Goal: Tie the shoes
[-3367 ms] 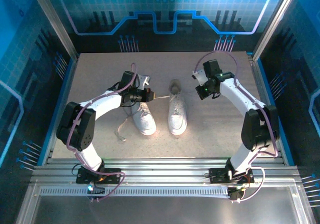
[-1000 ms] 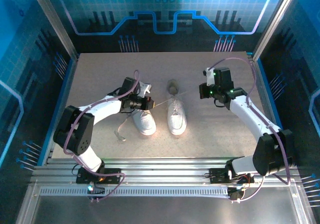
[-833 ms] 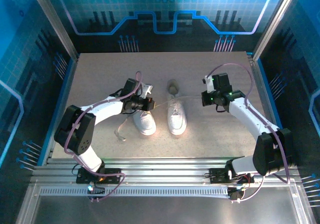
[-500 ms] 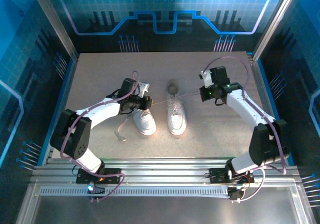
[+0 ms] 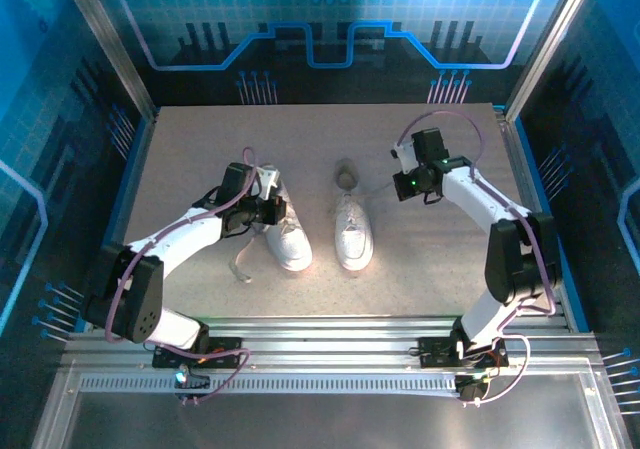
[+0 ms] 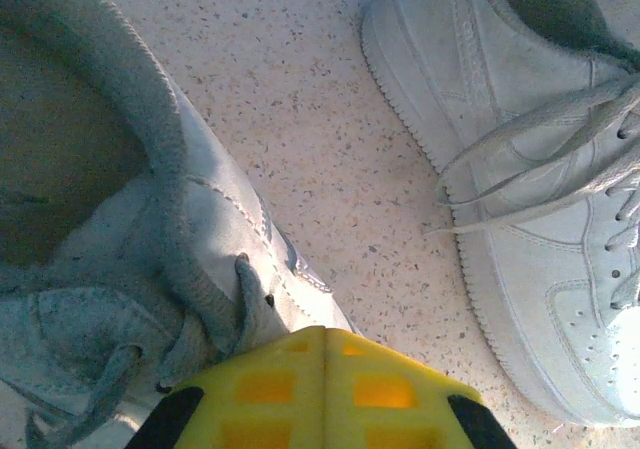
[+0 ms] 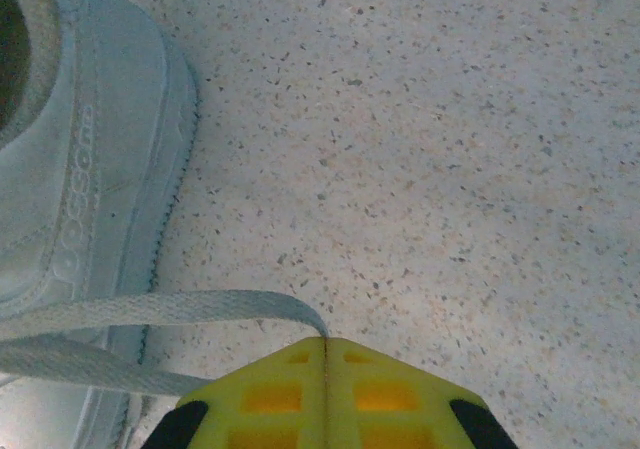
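Shoes [image 5: 352, 247], top view: side by side on the tabletop [image 5: 190, 149], left shoe [image 5: 289, 243] just beside the right shoe [image 5: 354, 224].
Change: left gripper [image 5: 272, 209] has backed away from the right shoe to the left shoe's laces. The taut line it shared with the right gripper [image 5: 397, 184], out past the right shoe's heel, is gone. It probably slipped, so that pull needs redoing.
Left wrist view: left gripper pressed together; a slack lace loop [image 6: 540, 206] lies on the right shoe; whether anything is pinched, I cannot tell.
Right wrist view: right gripper pinching a flat lace [image 7: 180, 307] coming off the right shoe.
Hidden: no knot made out.
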`<state>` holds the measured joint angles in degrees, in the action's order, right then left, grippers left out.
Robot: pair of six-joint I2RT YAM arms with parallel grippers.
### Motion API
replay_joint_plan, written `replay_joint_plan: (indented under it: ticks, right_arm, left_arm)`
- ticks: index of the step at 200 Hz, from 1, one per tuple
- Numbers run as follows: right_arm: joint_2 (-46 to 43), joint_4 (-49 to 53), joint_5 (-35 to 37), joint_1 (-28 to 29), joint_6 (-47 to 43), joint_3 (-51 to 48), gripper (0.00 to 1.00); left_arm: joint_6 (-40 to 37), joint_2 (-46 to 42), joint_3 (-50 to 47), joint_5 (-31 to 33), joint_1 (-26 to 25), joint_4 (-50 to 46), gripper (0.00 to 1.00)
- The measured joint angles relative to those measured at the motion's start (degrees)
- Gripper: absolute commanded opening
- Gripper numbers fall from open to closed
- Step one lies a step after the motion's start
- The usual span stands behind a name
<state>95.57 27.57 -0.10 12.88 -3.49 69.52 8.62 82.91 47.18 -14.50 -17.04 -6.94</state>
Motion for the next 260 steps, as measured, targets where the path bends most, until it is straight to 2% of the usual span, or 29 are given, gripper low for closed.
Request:
replay_joint_plan:
  ticks: [6, 20, 54, 100, 128, 143, 167, 220, 260]
  right_arm:
    - [0.5, 0.04, -0.17, 0.22, 0.0, 0.59, 0.0]
    - [1.14, 0.02, -0.39, 0.87, 0.0, 1.66, 0.01]
    - [1.16, -0.15, -0.85, 1.84, 0.02, 2.82, 0.0]
    - [1.03, -0.24, -1.03, 1.84, 0.44, 2.64, 0.0]
    - [0.42, -0.59, -1.44, 1.84, 0.7, 1.16, 0.0]
    - [-0.02, -0.81, -1.49, 1.79, 0.9, 0.02, 0.0]
    - [-0.52, -1.09, -1.68, 1.62, 1.11, -1.6, 0.0]
    - [-1.77, -2.34, -2.1, 1.27, 1.55, -3.1, 0.0]
    - [-1.95, -2.73, -2.47, 1.25, 1.55, -3.1, 0.0]
  left_arm:
    - [-0.61, -0.04, 0.0, -0.26, -0.02, 0.0, 0.24]
    - [-2.56, -0.2, 0.0, -1.46, -0.57, 0.09, 0.31]
    - [-11.23, 0.28, 1.99, -2.49, -3.87, -1.79, 0.38]
    - [-27.39, 8.68, 12.26, -3.85, -10.23, -3.78, 0.37]
    - [-36.76, 14.16, 15.37, -4.9, -13.11, -6.03, 0.32]
    - [-40.26, 16.63, 16.35, -4.79, -14.19, -7.02, 0.33]
    - [-43.63, 18.71, 16.57, -2.95, -14.23, -6.73, 0.44]
    - [-47.23, 22.82, 18.62, -1.03, -12.68, -4.74, 0.43]
    - [-49.72, 26.95, 22.51, 0.22, -12.52, -4.55, 0.49]
